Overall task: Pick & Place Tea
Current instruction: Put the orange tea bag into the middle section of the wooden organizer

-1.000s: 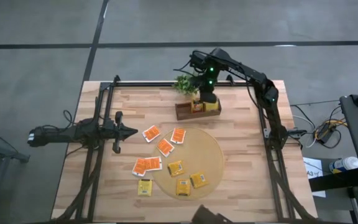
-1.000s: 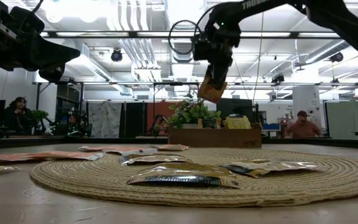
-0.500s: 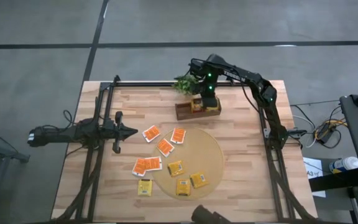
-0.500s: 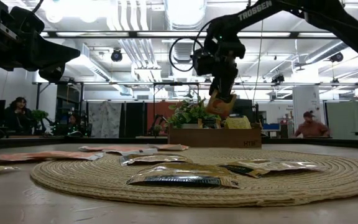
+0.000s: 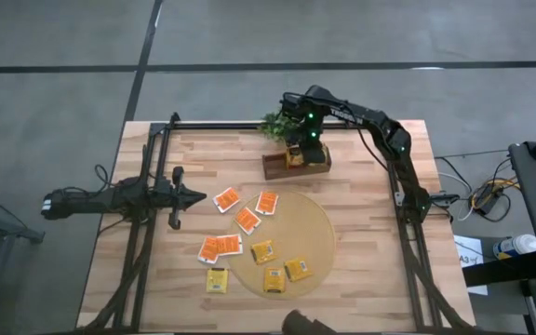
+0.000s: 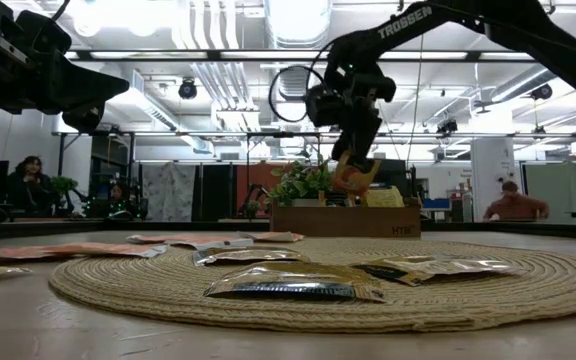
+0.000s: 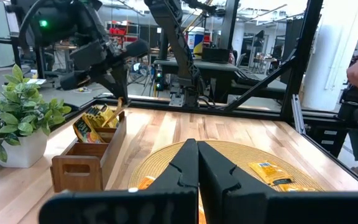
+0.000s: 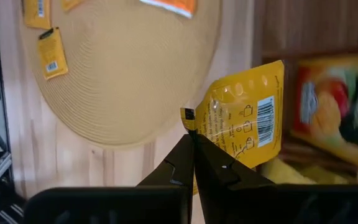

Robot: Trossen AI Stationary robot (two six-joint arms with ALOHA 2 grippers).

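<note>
My right gripper [image 6: 353, 150] hangs at the table's far side over a brown wooden box [image 5: 296, 165] and is shut on a yellow tea packet [image 8: 244, 124]. The box holds other yellow packets [image 7: 92, 121]. Several tea packets lie flat, yellow ones [image 5: 274, 278] on the round tan mat [image 5: 314, 228] and orange-red ones [image 5: 247, 220] at its left rim and on the wood. My left gripper [image 5: 198, 196] waits shut at the table's left, pointing level. My right gripper pinches the yellow packet at one edge, near a corner [image 8: 199, 127], between its two fingers. The fingers slant down from above. The packet hangs below them [image 6: 356, 176], tilted, its lower end at the box's open top; whether it touches anything there I cannot tell.
A small green plant in a white pot [image 5: 275, 125] stands just left of the box at the far edge. Black frame rails [image 5: 152, 186] run along the table's left and right sides. People show in the room beyond the table [image 6: 513, 200].
My right gripper has come down toward the wooden box with the yellow packet and has tipped more steeply. The packet, high above the box a second ago, now hangs just at its top.
</note>
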